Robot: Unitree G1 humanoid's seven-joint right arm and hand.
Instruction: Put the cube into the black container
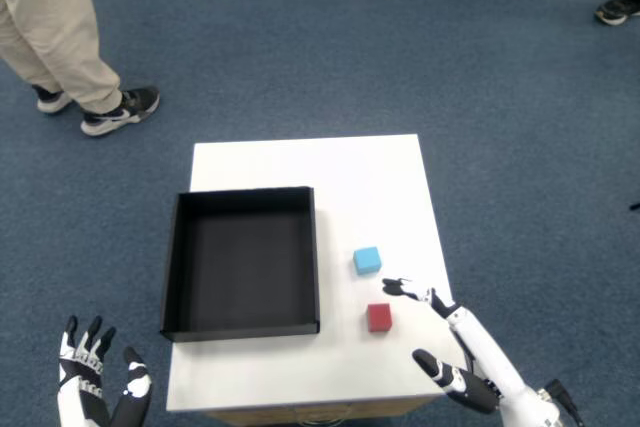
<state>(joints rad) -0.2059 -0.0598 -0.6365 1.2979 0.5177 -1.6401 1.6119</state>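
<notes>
"From where I'm standing, start at the far left: the left hand (100, 392) hangs off the table's near corner, fingers fanned, holding nothing. It's well apart from either cube."

"And the black container (241, 260)?"

"Left of the working hand, across the white table (330, 167). It looks empty, an open tray with low walls."

"So which cube is it going for?"

"I can't say for sure. The task only says 'the cube', and there are two. The red cube (378, 317) lies lower than the right hand (455, 352), to its left, in line from here with the gap between the outstretched fingers (400, 289) and the thumb (430, 364). The blue cube (367, 260) sits a little beyond those fingertips, up and to the left."

"Is it gripping anything?"

"No. The right hand is spread wide, thumb well apart from the fingers, nothing in it. The fingertips reach past the red cube's far side without touching it, as far as I can tell."

"Then the red one's the nearer?"

"I'd judge so. It sits well below the hand's open span, so a small shift left, a move down and a closing of the fingers should take it. Neither cube has a long axis to fuss over. The carry after that would go straight left, over the container's right wall."
</notes>
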